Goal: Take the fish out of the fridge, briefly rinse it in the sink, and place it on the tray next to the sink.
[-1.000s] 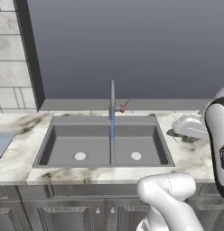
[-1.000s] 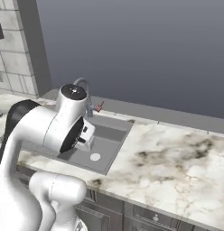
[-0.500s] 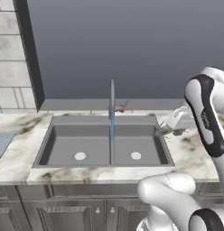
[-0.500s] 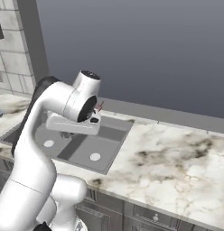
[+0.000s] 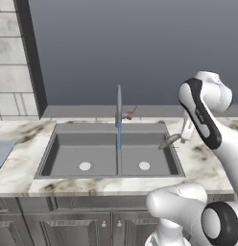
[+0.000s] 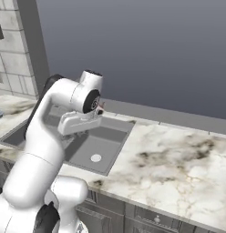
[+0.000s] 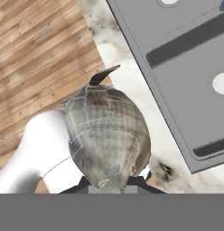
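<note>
The gripper (image 7: pixel 113 182) is clamped on the fish (image 7: pixel 108 137), whose grey-silver body rises toward twelve o'clock in the hand view and ends in a dark tail tip at the top. In the left base view the fish (image 5: pixel 170 141) hangs over the right rim of the sink (image 5: pixel 68 153), at three o'clock from the faucet (image 5: pixel 119 108), with its free end pointing toward nine o'clock over the right basin. A thin blue stream of water falls from the faucet onto the divider between the two basins. Both basins look bare apart from their round drains, leaving open room below and to the nine o'clock side of the fish. The marbled bench (image 6: pixel 178 168) spreads wide and uncluttered at three o'clock from the sink in the right base view. At the far nine o'clock edge of the left base view, a corner of the tray (image 5: pixel 2 153) lies on the bench, well apart from the fish. Whether the fish touches the sink rim cannot be told.
</note>
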Motion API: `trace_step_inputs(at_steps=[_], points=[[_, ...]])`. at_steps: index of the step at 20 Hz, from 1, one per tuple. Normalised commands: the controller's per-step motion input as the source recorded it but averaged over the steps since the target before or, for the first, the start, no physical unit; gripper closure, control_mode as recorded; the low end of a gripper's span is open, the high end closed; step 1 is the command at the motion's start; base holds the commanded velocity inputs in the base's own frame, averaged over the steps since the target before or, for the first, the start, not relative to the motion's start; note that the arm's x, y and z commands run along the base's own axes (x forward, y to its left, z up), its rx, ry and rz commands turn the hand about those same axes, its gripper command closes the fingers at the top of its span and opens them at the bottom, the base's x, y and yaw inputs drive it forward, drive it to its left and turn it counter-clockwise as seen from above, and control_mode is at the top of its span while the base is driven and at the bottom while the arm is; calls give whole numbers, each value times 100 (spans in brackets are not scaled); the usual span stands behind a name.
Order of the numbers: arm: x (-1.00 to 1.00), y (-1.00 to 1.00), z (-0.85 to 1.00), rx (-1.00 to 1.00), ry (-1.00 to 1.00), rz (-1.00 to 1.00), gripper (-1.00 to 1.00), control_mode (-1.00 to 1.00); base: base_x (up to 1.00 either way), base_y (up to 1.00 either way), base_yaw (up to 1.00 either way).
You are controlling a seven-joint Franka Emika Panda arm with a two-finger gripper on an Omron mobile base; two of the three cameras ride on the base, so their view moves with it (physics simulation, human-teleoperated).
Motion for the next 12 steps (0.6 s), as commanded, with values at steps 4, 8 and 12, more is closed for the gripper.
trace_step_inputs(at_steps=[4, 8, 12], points=[[0, -7, -17, 22, -32, 22, 100, -100, 0, 0, 0], [0, -2, -5, 19, -38, 16, 100, -100, 0, 0, 0], [16, 4, 0, 9, -9, 3, 100, -100, 0, 0, 0]])
